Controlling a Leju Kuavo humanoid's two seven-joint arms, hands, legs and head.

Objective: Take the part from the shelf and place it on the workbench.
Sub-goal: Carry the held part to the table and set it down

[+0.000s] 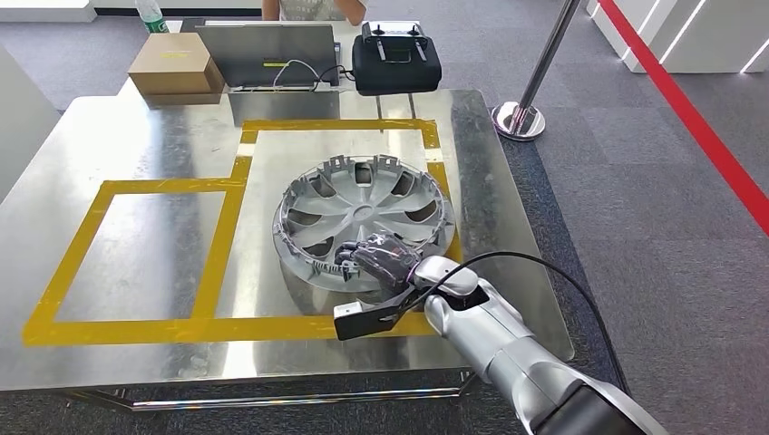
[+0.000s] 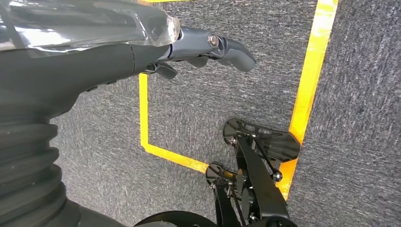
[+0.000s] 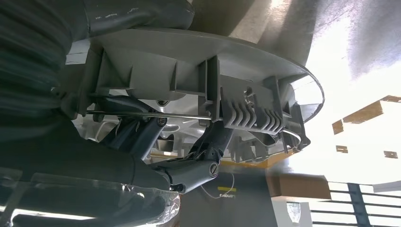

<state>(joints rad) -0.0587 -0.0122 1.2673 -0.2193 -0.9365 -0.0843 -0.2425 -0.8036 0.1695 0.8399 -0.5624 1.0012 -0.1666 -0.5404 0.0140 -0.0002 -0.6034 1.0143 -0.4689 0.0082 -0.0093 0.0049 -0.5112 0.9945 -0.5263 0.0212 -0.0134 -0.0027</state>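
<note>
The part is a silver wheel cover (image 1: 363,213), lying inner side up on the steel workbench (image 1: 154,136) inside the right-hand yellow tape box. My right hand (image 1: 381,256) is at its near rim. In the right wrist view its dark fingers (image 3: 189,172) wrap around the ribbed rim of the wheel cover (image 3: 246,80), gripping it. I cannot tell whether the near rim is lifted off the table. In the left wrist view my left hand (image 2: 208,47) hangs over grey carpet, fingers loosely out and holding nothing.
At the bench's far edge stand a cardboard box (image 1: 175,65), a laptop (image 1: 267,53) and a black controller case (image 1: 395,59), with a person (image 1: 313,9) behind them. A chrome stanchion (image 1: 520,118) stands off the far right corner. A second taped box (image 1: 136,254) lies to the left.
</note>
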